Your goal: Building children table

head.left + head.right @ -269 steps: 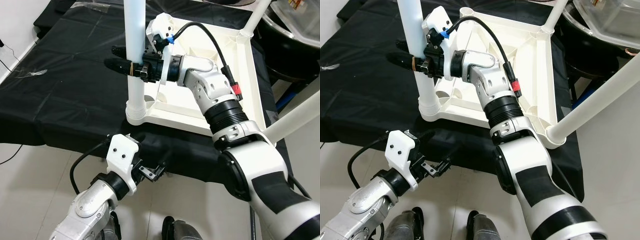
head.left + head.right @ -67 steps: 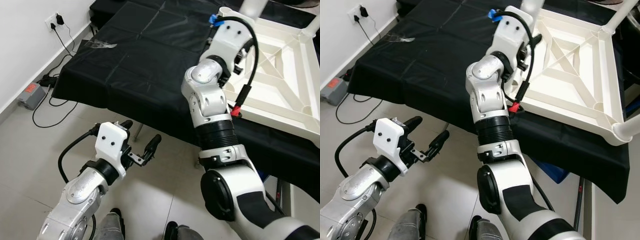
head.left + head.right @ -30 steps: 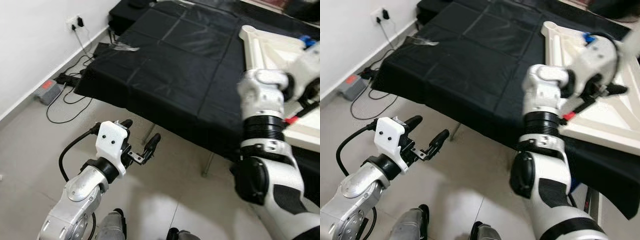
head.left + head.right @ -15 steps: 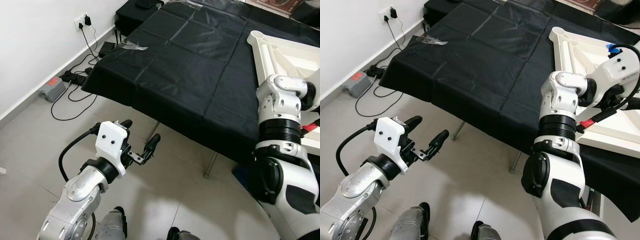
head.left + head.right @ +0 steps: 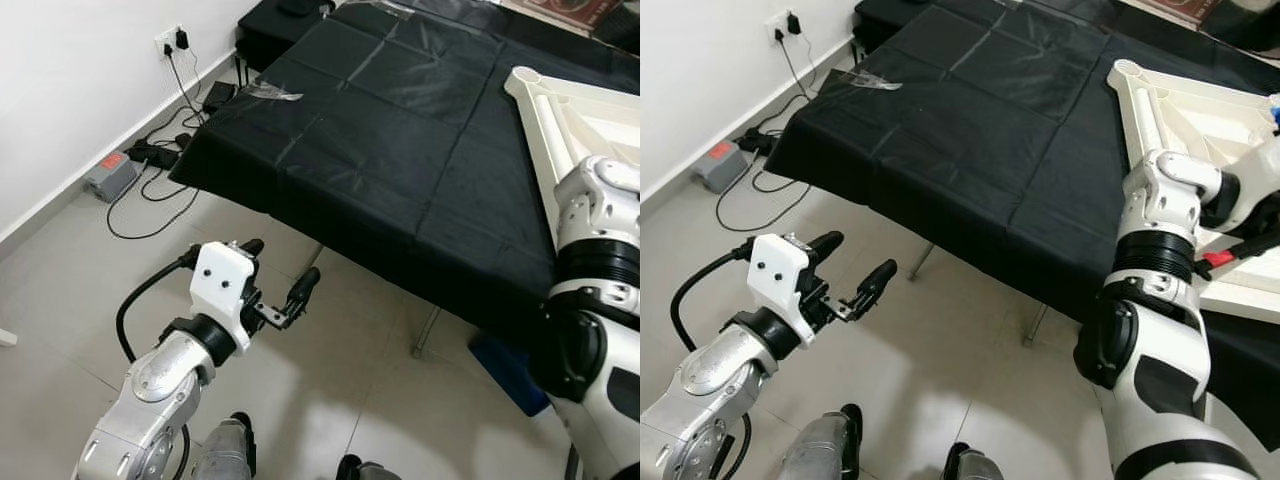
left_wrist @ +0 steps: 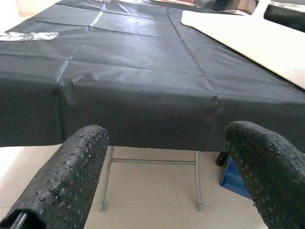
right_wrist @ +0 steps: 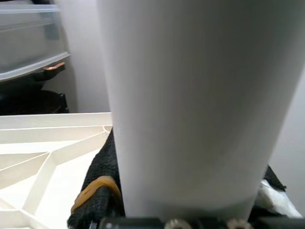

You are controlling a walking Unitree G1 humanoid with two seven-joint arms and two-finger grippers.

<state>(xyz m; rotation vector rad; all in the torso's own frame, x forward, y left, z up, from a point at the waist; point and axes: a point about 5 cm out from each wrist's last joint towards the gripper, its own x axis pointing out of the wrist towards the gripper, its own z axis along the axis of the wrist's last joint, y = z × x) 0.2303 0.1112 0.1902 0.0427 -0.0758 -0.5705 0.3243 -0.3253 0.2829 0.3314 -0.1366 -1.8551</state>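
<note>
- One white leg [image 7: 190, 105] sits clamped between the black fingers [image 7: 97, 191] of the right gripper [image 7: 186, 217], rising over the ribbed underside of the table top.
- The white table top [image 5: 1200, 130] lies upside down at the right edge of the head frames, on the black cloth [image 5: 400, 150]; a bare corner socket [image 5: 1125, 68] shows at its far-left corner.
- By my reading the build is mid-way: how many legs are seated I cannot tell.
- Left gripper [image 5: 275, 285] hangs at lower left over the tiled floor [image 5: 340, 400], jaws spread wide, holding nothing.
- Plenty of bare cloth fills the centre; its front edge drops off at mid-frame.
- Cables and a power strip [image 5: 110, 175] crowd the wall at upper left: keep clear.
</note>
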